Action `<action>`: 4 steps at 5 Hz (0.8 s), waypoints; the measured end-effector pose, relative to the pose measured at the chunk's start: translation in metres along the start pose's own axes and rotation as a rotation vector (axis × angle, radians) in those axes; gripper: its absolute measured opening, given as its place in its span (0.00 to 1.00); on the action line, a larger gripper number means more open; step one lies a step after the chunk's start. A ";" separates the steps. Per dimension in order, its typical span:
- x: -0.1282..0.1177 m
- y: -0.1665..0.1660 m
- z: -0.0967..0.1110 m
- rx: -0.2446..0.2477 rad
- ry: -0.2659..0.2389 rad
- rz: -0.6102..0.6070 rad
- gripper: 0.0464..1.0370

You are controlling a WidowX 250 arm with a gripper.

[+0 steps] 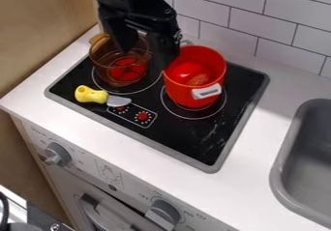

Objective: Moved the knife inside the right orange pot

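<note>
The knife, with a yellow handle (pixel 90 94) and a short grey blade (pixel 119 101), lies flat on the black stove top (pixel 200 143), near its front left edge and outside both pots. Its long axis runs nearly across the view, sloping slightly downward from left to right: the rounded butt of the handle, with a hole in it, points left, and the blade points right, toward the area in front of the orange pot (pixel 194 92). The blade reaches the upper edge of a small printed panel with two red dials (pixel 142 115). The hand (pixel 145 58) hangs from the top of the view over the back of the stove, its fingers spread apart and pointing down, with nothing gripped. The knife lies below and to the left of it in the view, nearer the front of the stove and well apart from it. One finger is in front of the see-through brown pot (pixel 107 65) on the left, the other beside the left rim of the orange pot. The orange pot has a white handle (pixel 207 91) facing the front and something brownish (pixel 198 79) inside; red shows within the brown pot. The stove top is set on a white worktop (pixel 259 143), left of a grey sink (pixel 282 162).
</note>
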State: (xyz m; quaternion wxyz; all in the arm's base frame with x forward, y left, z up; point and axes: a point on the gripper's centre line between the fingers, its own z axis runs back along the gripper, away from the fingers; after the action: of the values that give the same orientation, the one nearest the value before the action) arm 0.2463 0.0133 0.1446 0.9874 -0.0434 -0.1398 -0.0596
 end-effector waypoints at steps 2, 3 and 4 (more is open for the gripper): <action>0.001 0.026 -0.015 -0.033 0.078 -0.237 0.96; 0.018 0.053 -0.030 -0.118 0.065 -0.434 0.96; 0.027 0.065 -0.045 -0.173 0.027 -0.536 0.96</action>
State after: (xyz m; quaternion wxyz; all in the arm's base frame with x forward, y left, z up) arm 0.2923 0.0704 0.1045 0.9309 -0.0880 -0.1277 -0.3307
